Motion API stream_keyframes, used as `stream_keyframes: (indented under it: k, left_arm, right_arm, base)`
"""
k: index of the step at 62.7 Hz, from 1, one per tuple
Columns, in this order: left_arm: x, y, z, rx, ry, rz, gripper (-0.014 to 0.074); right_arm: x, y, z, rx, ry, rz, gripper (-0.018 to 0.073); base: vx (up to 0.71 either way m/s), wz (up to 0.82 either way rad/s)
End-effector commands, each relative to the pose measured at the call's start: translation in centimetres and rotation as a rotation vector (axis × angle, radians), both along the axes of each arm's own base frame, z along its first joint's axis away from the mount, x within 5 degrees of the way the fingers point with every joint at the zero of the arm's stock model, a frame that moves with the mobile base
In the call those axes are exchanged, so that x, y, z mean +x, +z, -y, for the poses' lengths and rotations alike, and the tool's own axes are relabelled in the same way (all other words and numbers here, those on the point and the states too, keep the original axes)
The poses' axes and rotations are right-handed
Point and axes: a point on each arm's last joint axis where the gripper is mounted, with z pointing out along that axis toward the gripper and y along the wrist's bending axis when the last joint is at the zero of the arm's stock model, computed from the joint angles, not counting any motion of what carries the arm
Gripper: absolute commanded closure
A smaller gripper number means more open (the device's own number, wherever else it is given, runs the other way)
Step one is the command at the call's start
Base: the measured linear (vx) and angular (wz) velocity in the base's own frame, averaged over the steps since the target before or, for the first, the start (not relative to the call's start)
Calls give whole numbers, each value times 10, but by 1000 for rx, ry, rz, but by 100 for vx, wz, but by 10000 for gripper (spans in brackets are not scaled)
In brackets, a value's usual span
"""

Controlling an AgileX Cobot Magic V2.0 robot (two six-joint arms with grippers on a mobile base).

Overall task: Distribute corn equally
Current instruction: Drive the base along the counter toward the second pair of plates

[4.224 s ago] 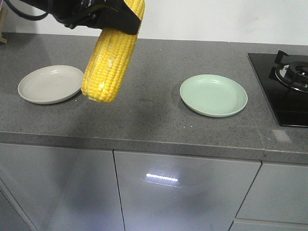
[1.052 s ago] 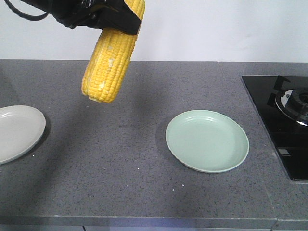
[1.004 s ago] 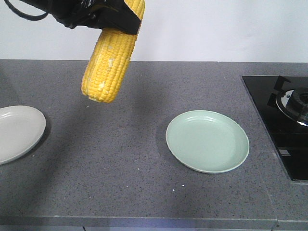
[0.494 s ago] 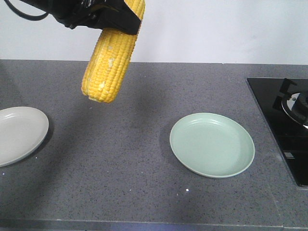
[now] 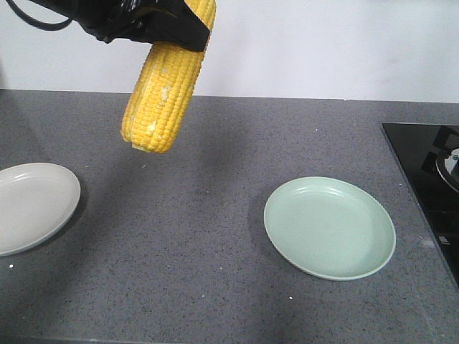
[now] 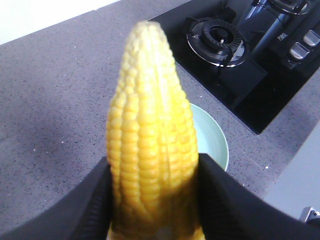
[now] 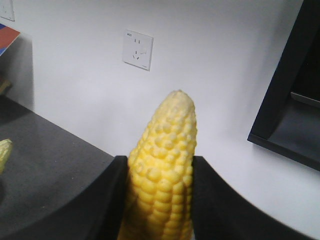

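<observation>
Broadly, a grey speckled countertop [image 5: 215, 251] fills the front view, backed by a white wall [image 5: 323, 43]. At its right edge sits a black gas hob [image 5: 430, 172], whose burner [image 6: 217, 37] and knobs show clearly in the left wrist view. Two plates rest on the counter, well apart: a pale green plate [image 5: 330, 227] right of centre and a beige plate [image 5: 32, 208] cut off at the left edge; both are bare in this view.

High in the front view, a black gripper [image 5: 165, 29] clamps a corn cob [image 5: 161, 93] near its upper end, so the cob hangs tilted above the counter between the two plates, touching neither; this is the left arm.

Each wrist camera shows its own cob. The left gripper [image 6: 155, 200] pinches a yellow cob [image 6: 150, 145] between its black fingers [image 6: 90, 200], with the green plate's rim [image 6: 217, 140] showing behind it. The right gripper [image 7: 157, 200] is likewise pressed onto a second cob [image 7: 162, 170], its tapered tip pointing up toward the wall, where a white socket [image 7: 137, 49] is mounted. A small yellowish end of something [image 7: 4, 152] peeks in at that view's left edge; it is too cropped to identify.
</observation>
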Motion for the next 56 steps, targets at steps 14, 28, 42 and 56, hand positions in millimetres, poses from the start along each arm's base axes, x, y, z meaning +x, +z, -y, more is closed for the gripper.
stream_keyframes:
  k: [14, 28, 42, 56]
  left_arm:
    - [-15, 24, -4, -85, -1, 82, 603]
    - [-15, 24, -4, -85, -1, 82, 603]
    - [-15, 24, -4, -85, -1, 82, 603]
    - [-15, 24, -4, -85, -1, 82, 603]
  right_arm:
    - [-11, 7, -4, 4, 17, 40, 564]
    - [-11, 7, -4, 4, 17, 40, 564]
    - [-11, 7, -4, 4, 17, 40, 564]
    - [-11, 7, -4, 4, 17, 40, 564]
  base:
    - [5, 4]
    - [5, 1]
    - [5, -5]
    - [5, -6]
